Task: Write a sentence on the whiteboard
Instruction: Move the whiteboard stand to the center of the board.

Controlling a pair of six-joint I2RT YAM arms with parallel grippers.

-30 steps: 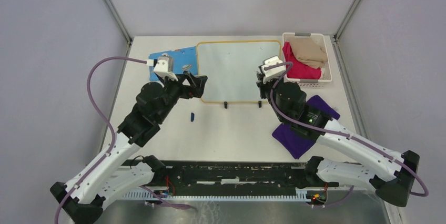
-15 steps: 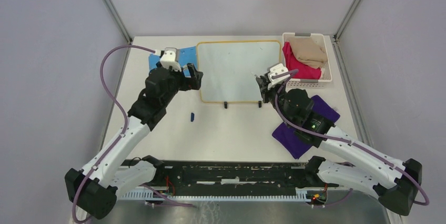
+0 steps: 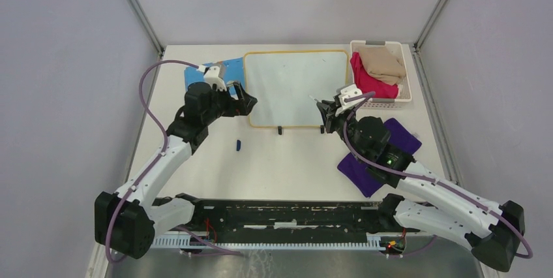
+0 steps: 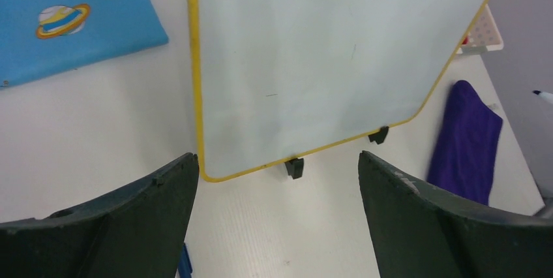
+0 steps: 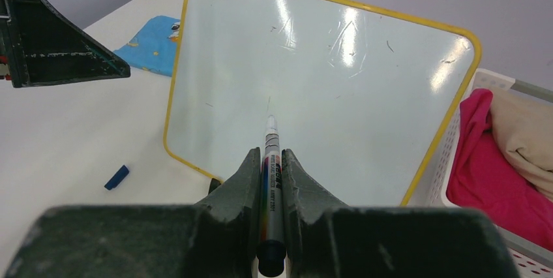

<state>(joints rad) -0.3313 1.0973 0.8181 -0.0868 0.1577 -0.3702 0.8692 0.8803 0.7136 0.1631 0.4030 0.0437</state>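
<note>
The right gripper [image 5: 269, 155] is clamped on a marker [image 5: 271, 136], its two fingers pressed tight against the barrel. The pen lies straight along the gripper's line with the uncapped tip pointing forward. Ahead of that tip stands the whiteboard [image 5: 326, 76], tilted back slightly on the table [image 3: 293, 160]. Its long axis runs left to right across the robot's front, and its two black feet sit under the lower long edge. From above, the tip appears in front of the board's lower right part, and it looks lifted off the surface, though contact cannot be ruled out. No sentence shows on the board — only faint scuffs and glare.

This arm is the one placed to write. I judge the next move to be a small shift rightward.

The left gripper [image 3: 244, 104] hovers by the board's lower left corner with its jaws spread wide and nothing between them, so it could press the board steady.

A small blue piece [image 3: 239, 144] — perhaps the cap — lies on the table near the left arm. A blue patterned cloth [image 3: 195, 72] lies just left of the board, a white basket [image 3: 355, 46] of red and beige fabric just right, and a purple cloth [image 3: 365, 173] under the right arm. Grey walls enclose the table.
</note>
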